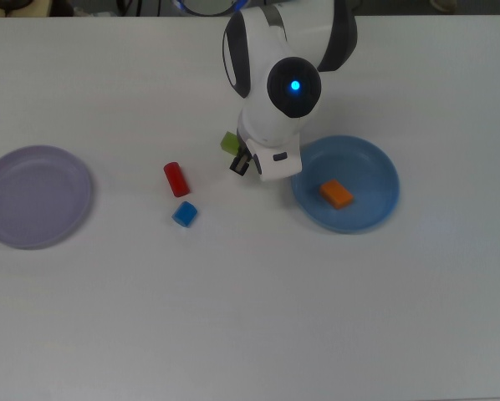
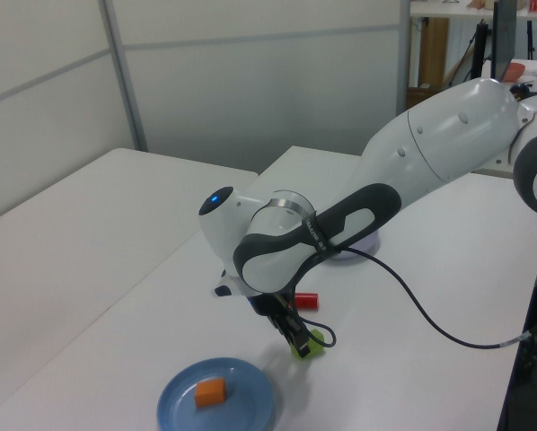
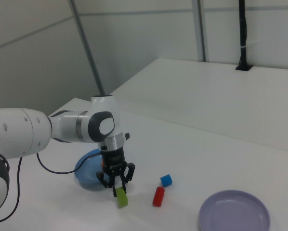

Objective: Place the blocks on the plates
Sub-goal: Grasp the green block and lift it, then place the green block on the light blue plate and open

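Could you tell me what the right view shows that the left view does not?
Only the right view shows the blue cube and most of the lavender plate, which the arm largely hides in the left view. Only the left view shows the orange block lying on the blue plate. Both show the gripper holding the green block, with the red cylinder lying on the white table nearby.
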Motion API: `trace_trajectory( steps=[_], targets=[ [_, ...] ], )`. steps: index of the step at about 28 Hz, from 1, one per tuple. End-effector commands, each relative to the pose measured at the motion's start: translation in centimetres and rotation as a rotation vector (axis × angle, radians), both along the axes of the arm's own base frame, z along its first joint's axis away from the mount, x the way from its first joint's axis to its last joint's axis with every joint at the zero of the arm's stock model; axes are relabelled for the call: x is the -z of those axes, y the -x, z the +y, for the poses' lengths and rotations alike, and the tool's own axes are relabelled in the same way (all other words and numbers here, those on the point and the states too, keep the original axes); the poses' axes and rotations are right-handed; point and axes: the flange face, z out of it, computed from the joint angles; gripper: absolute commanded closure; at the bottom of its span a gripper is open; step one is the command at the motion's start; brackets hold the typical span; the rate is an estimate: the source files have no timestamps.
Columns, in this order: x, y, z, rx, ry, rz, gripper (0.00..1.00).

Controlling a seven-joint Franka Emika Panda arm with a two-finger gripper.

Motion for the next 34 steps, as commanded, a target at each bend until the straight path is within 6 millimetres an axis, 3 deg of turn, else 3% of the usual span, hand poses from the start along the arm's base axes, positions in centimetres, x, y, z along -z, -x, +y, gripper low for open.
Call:
trace_trajectory(
  steps=[1, 2, 7, 11, 15, 23, 29, 31, 32, 34],
  targets=[
    [-3.5, 0.1, 0.9, 0.017, 0.009, -0.054, 1.00],
    [-4.2, 0.0, 1.2, 0.031, 0.008, -0.065, 1.00],
    [-6.1, 0.6, 6.4, 0.107, 0.009, -0.130, 1.00],
    [-6.3, 1.0, 10.8, 0.192, 0.004, -0.200, 1.00],
    [-5.3, 1.6, 15.6, 0.302, -0.025, -0.291, 1.00],
    [-1.8, 0.7, 19.7, 0.581, -0.100, -0.427, 1.00],
    [-1.8, 0.0, 19.1, 0.664, -0.117, -0.450, 1.00],
    [-1.7, -0.2, 18.7, 0.662, -0.113, -0.449, 0.78],
    [-1.7, -0.3, 18.6, 0.661, -0.113, -0.449, 0.60],
    [-1.6, -0.5, 18.2, 0.665, -0.110, -0.449, 0.00]
  ],
)
